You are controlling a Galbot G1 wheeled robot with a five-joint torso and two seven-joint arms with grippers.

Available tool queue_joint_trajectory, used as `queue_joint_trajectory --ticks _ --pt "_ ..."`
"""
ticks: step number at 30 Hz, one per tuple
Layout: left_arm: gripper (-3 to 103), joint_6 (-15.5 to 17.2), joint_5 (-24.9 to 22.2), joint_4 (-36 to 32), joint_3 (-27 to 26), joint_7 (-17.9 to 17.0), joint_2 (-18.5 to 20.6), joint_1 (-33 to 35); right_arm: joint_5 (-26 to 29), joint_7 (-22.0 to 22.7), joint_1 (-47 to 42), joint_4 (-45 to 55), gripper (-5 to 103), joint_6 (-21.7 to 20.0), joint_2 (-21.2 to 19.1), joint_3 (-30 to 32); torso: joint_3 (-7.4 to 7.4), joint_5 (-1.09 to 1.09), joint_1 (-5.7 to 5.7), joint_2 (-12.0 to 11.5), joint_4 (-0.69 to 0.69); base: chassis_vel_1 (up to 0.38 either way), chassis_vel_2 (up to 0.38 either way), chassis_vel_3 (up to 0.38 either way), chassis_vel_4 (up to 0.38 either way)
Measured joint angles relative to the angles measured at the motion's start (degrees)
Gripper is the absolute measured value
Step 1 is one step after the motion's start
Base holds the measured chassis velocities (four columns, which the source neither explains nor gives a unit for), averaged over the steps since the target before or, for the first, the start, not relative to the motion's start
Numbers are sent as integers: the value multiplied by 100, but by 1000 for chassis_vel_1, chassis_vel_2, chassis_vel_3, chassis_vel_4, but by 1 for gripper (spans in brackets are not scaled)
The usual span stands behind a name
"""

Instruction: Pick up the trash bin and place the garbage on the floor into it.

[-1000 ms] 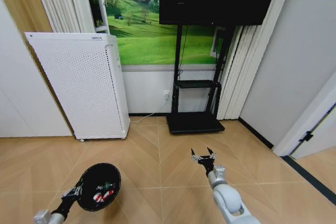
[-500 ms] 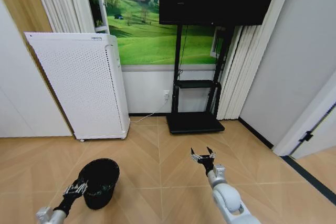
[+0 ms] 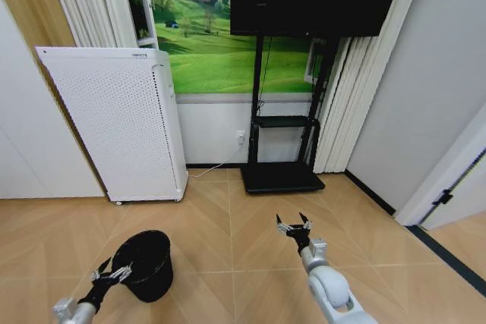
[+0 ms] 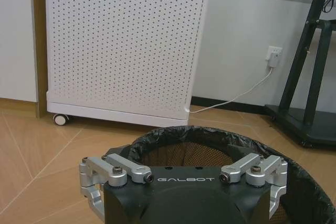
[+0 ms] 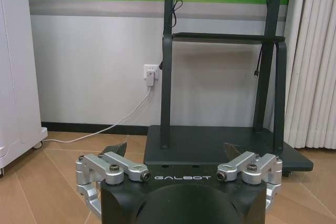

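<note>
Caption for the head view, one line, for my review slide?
Trash bin upright on the wood floor, left gripper open at its rim; right gripper open, held over the floor.

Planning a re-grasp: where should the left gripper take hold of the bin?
Probably the near rim of the bin, approached from the robot's side by the left gripper: it stands upright with its mouth open, giving a thin lip to pinch, while the tapered round wall would slip.

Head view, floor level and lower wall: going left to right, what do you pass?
left gripper → trash bin → right gripper; behind them along the wall, white perforated unit → black TV stand → door frame.
</note>
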Motion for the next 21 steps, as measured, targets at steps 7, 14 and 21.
queue_joint_trajectory --ticks 7,14,21 --pt "100 496 -4 -555 -228 -106 -50 16 175 28 29 114 100 -27 5 8 0 1 1 0 0 0 0 0 0" --pt "100 1004 175 -1277 -374 -460 -48 67 524 86 83 291 100 -149 39 30 0 1 0 0 0 0 0 0 0" --pt "100 1712 433 -2178 -173 -1140 -3 -219 497 95 145 224 100 -150 291 78 0 1 1 0 -1 0 0 0 0"
